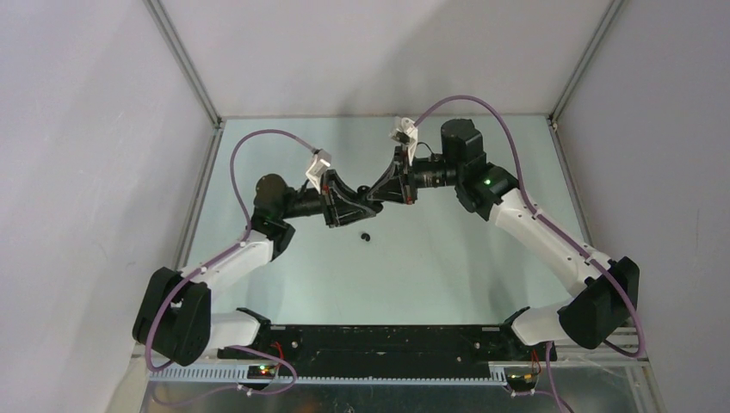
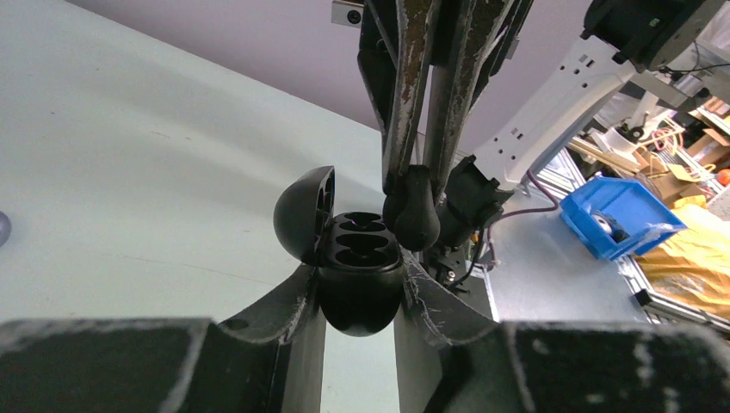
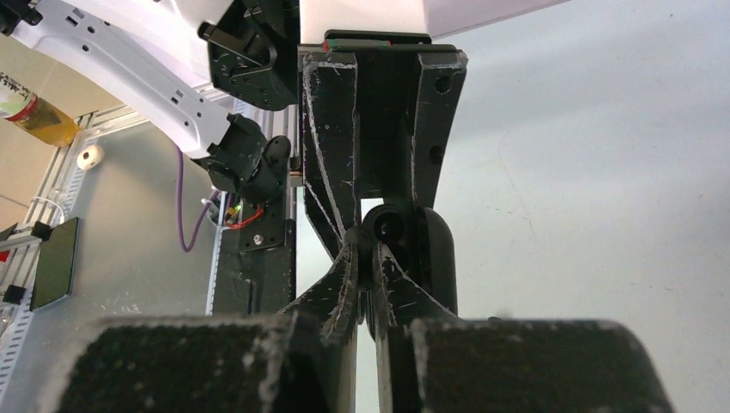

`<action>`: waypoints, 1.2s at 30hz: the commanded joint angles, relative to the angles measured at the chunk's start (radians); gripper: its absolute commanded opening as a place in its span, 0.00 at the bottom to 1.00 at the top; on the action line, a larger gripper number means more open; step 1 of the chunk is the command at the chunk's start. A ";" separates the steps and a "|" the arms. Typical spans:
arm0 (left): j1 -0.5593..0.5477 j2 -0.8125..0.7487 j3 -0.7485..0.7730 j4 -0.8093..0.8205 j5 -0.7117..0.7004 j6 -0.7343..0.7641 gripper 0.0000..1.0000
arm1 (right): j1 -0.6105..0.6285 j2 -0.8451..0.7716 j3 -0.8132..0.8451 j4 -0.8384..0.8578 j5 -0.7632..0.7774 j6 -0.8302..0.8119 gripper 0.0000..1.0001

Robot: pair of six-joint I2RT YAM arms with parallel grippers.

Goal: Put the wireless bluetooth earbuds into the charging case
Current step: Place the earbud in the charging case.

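Note:
My left gripper (image 2: 360, 288) is shut on a round black charging case (image 2: 361, 297), lid (image 2: 301, 215) open to the left, empty sockets facing up. My right gripper (image 3: 374, 258) comes in nearly level from the right, shut on a glossy black earbud (image 2: 413, 211) that hangs at the case's right rim. In the top view the two grippers meet mid-table, left (image 1: 357, 205) and right (image 1: 385, 191). A second black earbud (image 1: 365, 237) lies on the table just in front of them. In the right wrist view the case (image 3: 435, 258) sits just behind my fingertips. A pale purple bud (image 2: 3, 229) shows at the left wrist view's edge.
The pale green table (image 1: 448, 258) has grey walls on three sides. A blue bin (image 2: 620, 215) and clutter lie beyond the table in the left wrist view. The arm bases stand on a black rail (image 1: 379, 344) at the near edge.

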 commanded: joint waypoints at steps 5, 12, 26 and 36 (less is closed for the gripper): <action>-0.016 0.002 -0.004 0.062 0.045 -0.015 0.00 | 0.015 -0.006 0.001 0.031 -0.012 -0.024 0.00; -0.015 -0.015 -0.008 0.072 0.050 -0.013 0.00 | 0.023 -0.003 0.000 0.023 0.006 -0.033 0.00; -0.015 -0.050 -0.016 0.068 0.038 0.017 0.00 | 0.035 0.004 0.000 0.004 0.069 -0.047 0.00; -0.016 -0.067 -0.022 0.068 0.038 0.031 0.00 | 0.050 0.019 0.001 0.013 0.068 -0.029 0.00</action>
